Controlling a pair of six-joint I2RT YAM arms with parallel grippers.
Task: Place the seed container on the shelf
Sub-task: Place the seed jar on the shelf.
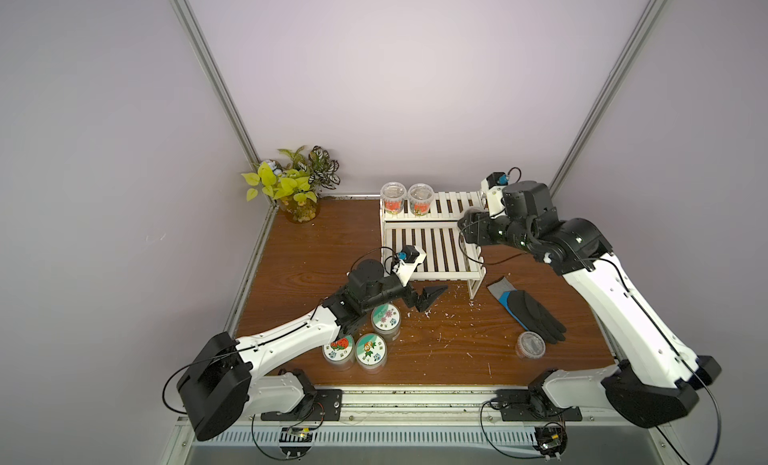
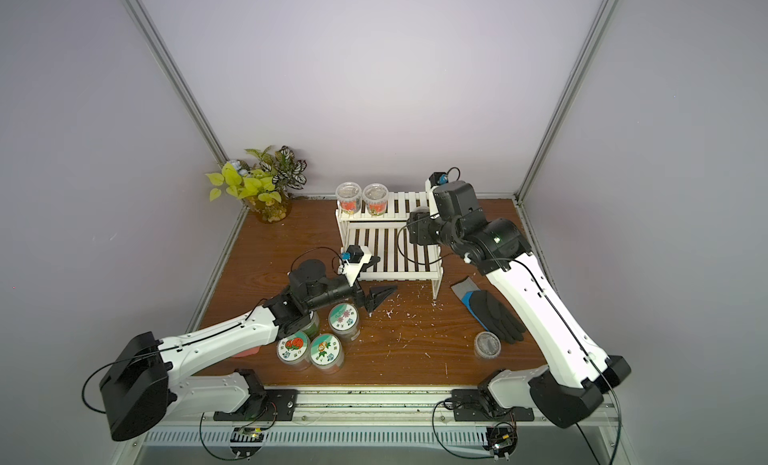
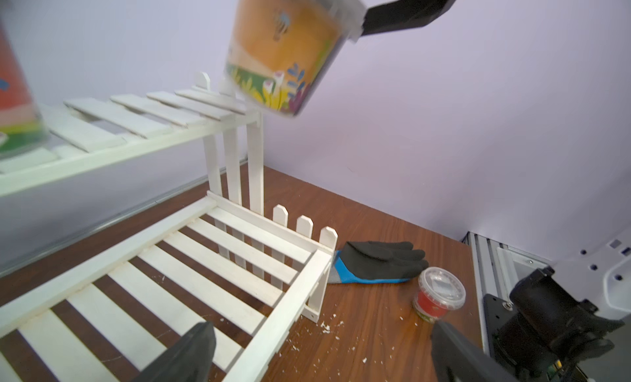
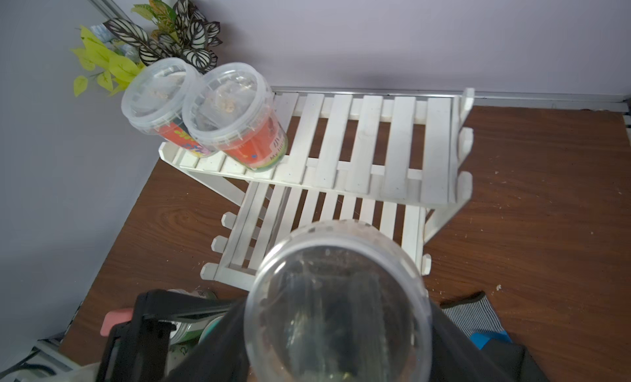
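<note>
Clamps the seed container in the right gripper, tilted above the vacant upper-tier end of the shelf, clear of stored containers. Holds the left gripper wide, empty, aside for clearance.

From the left wrist, the orange-labelled clear plastic seed container above the white slatted shelf's upper tier is blurred, its lid and the right claw clamping it cut by the frame edge. A red-labelled tub at that tier's opposite end is smeared and cropped. In both top views the arm's black wrist over the shelf hides claw and container.
</note>
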